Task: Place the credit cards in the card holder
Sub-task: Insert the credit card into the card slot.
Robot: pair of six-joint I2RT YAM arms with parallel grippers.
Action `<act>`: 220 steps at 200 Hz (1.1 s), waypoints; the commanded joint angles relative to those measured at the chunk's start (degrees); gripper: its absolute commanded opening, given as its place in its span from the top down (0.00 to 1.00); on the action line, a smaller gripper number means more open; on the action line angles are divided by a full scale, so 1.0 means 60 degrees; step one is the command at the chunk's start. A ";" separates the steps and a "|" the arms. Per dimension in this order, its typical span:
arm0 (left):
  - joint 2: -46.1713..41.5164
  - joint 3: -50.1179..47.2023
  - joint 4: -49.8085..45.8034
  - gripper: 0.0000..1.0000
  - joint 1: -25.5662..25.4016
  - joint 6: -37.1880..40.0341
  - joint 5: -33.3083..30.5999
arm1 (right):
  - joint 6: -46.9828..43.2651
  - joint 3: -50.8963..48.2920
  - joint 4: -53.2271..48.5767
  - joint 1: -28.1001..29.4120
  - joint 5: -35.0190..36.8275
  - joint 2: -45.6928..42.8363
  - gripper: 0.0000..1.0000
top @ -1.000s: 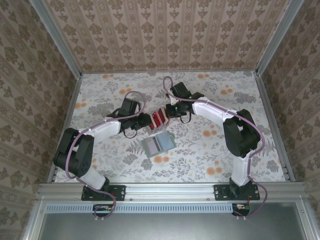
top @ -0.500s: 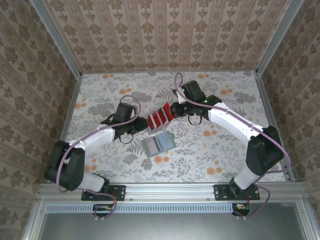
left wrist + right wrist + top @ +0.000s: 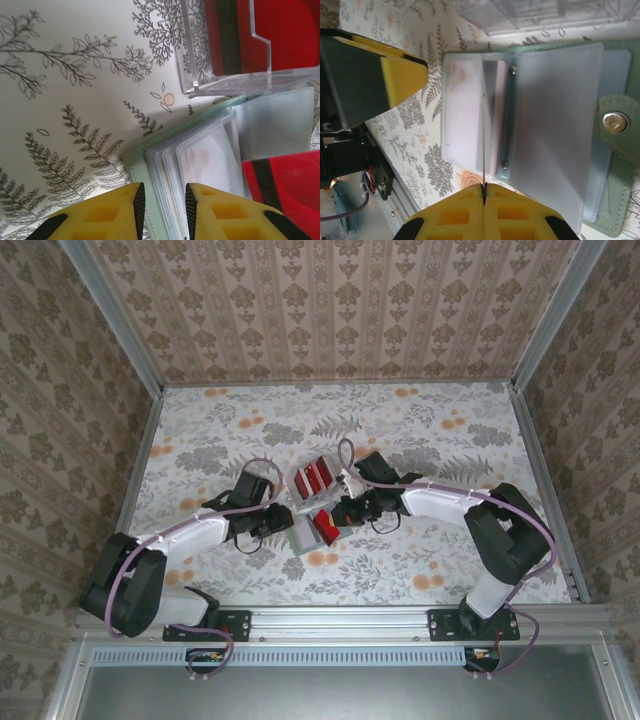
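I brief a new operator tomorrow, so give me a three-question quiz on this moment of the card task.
1. True or false: the right hand is shut on a red credit card, which its own wrist view shows edge-on.
2. Where do the spare cards stand? A) in a clear stand B) in a blue bowl C) on a metal tray
3. Fill in: the card holder lies ___ (open/closed).
Key: 1 true; 2 A; 3 open.

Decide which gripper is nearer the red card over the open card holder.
Right. The right gripper is shut on that red card, above the card holder. The left gripper sits at the holder's left edge, beside the card.
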 commanded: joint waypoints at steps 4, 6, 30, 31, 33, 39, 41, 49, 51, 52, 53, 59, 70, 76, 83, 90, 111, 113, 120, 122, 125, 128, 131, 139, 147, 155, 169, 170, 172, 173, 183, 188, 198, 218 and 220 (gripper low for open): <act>0.0291 -0.0082 0.0123 0.71 -0.0159 -0.0344 -0.0079 | 0.0242 -0.0131 0.0877 0.0018 -0.0275 0.0266 0.98; 0.0302 -0.0082 0.0132 0.71 -0.0171 -0.0348 -0.0087 | 0.0222 -0.0130 0.0868 0.0018 -0.0253 0.0280 0.98; 0.0469 -0.0031 0.0164 0.71 -0.0260 -0.0342 -0.0177 | 0.0105 -0.0019 0.0835 0.0004 -0.0247 0.0529 0.98; 0.0470 -0.0042 0.0164 0.71 -0.0262 -0.0339 -0.0177 | 0.0111 -0.0018 0.0836 0.0004 -0.0244 0.0532 0.98; 0.0479 -0.0032 0.0164 0.71 -0.0263 -0.0343 -0.0178 | 0.0105 -0.0006 0.0847 0.0003 -0.0242 0.0559 0.98; 0.0514 -0.0045 0.0171 0.72 -0.0263 -0.0349 -0.0181 | 0.0104 0.0005 0.0855 0.0007 -0.0257 0.0624 0.98; 0.0526 -0.0051 0.0173 0.71 -0.0263 -0.0350 -0.0190 | 0.0110 0.0000 0.0859 0.0004 -0.0256 0.0652 0.98; 0.0541 -0.0074 0.0178 0.72 -0.0271 -0.0351 -0.0205 | 0.0104 0.0014 0.0865 -0.0004 -0.0266 0.0737 0.98; 0.0544 -0.0080 0.0189 0.72 -0.0280 -0.0357 -0.0218 | 0.0103 0.0005 0.0873 -0.0010 -0.0258 0.0746 0.98; 0.0545 -0.0088 0.0198 0.72 -0.0279 -0.0361 -0.0220 | 0.0103 0.0009 0.0876 -0.0011 -0.0250 0.0750 0.98; 0.0545 -0.0092 0.0203 0.72 -0.0279 -0.0362 -0.0221 | 0.0103 0.0011 0.0886 -0.0011 -0.0238 0.0752 0.98; 0.0543 -0.0121 0.0206 0.72 -0.0291 -0.0372 -0.0249 | 0.0148 -0.0017 0.0929 -0.0023 -0.0189 0.0786 0.98; 0.0552 -0.0232 0.0262 0.73 -0.0306 -0.0411 -0.0291 | 0.0227 -0.0062 0.1022 -0.0054 -0.0140 0.0811 0.98; 0.0557 -0.0284 0.0302 0.73 -0.0307 -0.0433 -0.0305 | 0.0235 -0.0082 0.1053 -0.0070 -0.0148 0.0834 0.98; 0.0587 -0.0343 0.0355 0.73 -0.0307 -0.0452 -0.0309 | 0.0242 -0.0083 0.1069 -0.0070 -0.0121 0.0856 0.98; 0.0591 -0.0422 0.0396 0.74 -0.0307 -0.0473 -0.0335 | 0.0250 -0.0092 0.1086 -0.0070 -0.0101 0.0857 0.98; 0.0636 -0.0575 0.0547 0.75 -0.0322 -0.0539 -0.0339 | 0.0304 -0.0093 0.1157 -0.0070 -0.0095 0.0908 0.98; 0.0641 -0.0586 0.0560 0.75 -0.0322 -0.0551 -0.0339 | 0.0333 -0.0102 0.1180 -0.0070 -0.0095 0.0913 0.98; 0.0646 -0.0620 0.0594 0.75 -0.0322 -0.0569 -0.0333 | 0.0423 -0.0149 0.1278 -0.0068 -0.0081 0.0915 0.98; 0.0647 -0.0630 0.0593 0.75 -0.0322 -0.0562 -0.0334 | 0.0450 -0.0160 0.1298 -0.0070 -0.0070 0.0915 0.98; 0.0648 -0.0637 0.0615 0.76 -0.0322 -0.0576 -0.0355 | 0.0481 -0.0163 0.1328 -0.0070 -0.0070 0.0926 0.98; 0.0640 -0.0659 0.0628 0.76 -0.0322 -0.0583 -0.0354 | 0.0507 -0.0178 0.1354 -0.0070 -0.0070 0.0944 0.98; 0.0643 -0.0654 0.0632 0.76 -0.0322 -0.0576 -0.0367 | 0.0536 -0.0178 0.1393 -0.0066 -0.0068 0.0961 0.98; 0.0648 -0.0668 0.0643 0.76 -0.0322 -0.0605 -0.0368 | 0.0627 -0.0184 0.1469 -0.0058 -0.0052 0.1010 0.98; 0.0659 -0.0679 0.0647 0.76 -0.0336 -0.0598 -0.0372 | 0.0697 -0.0213 0.1521 -0.0053 -0.0014 0.1031 0.98; 0.0655 -0.0682 0.0647 0.76 -0.0338 -0.0601 -0.0375 | 0.0758 -0.0243 0.1554 -0.0068 0.0099 0.0985 0.98; 0.0647 -0.0682 0.0619 0.76 -0.0337 -0.0584 -0.0377 | 0.0777 -0.0312 0.1517 -0.0112 0.0337 0.0857 0.98; 0.0640 -0.0682 0.0611 0.76 -0.0344 -0.0584 -0.0380 | 0.0777 -0.0318 0.1514 -0.0120 0.0341 0.0857 0.98; 0.0639 -0.0690 0.0598 0.76 -0.0339 -0.0584 -0.0382 | 0.0777 -0.0334 0.1511 -0.0137 0.0333 0.0831 0.98; 0.0636 -0.0686 0.0593 0.76 -0.0338 -0.0584 -0.0383 | 0.0777 -0.0337 0.1510 -0.0140 0.0339 0.0822 0.98; 0.0598 -0.0679 0.0560 0.76 -0.0337 -0.0567 -0.0390 | 0.0777 -0.0399 0.1510 -0.0220 0.0315 0.0709 0.98; 0.0579 -0.0704 0.0545 0.76 -0.0337 -0.0562 -0.0410 | 0.0766 -0.0443 0.1499 -0.0255 0.0325 0.0655 0.98; 0.0560 -0.0711 0.0504 0.76 -0.0337 -0.0555 -0.0448 | 0.0757 -0.0512 0.1481 -0.0297 0.0344 0.0560 0.98; 0.0560 -0.0712 0.0479 0.76 -0.0337 -0.0549 -0.0456 | 0.0678 -0.0541 0.1358 -0.0319 0.0315 0.0498 0.98; 0.0560 -0.0712 0.0491 0.77 -0.0337 -0.0545 -0.0456 | 0.0668 -0.0558 0.1351 -0.0319 0.0312 0.0496 0.98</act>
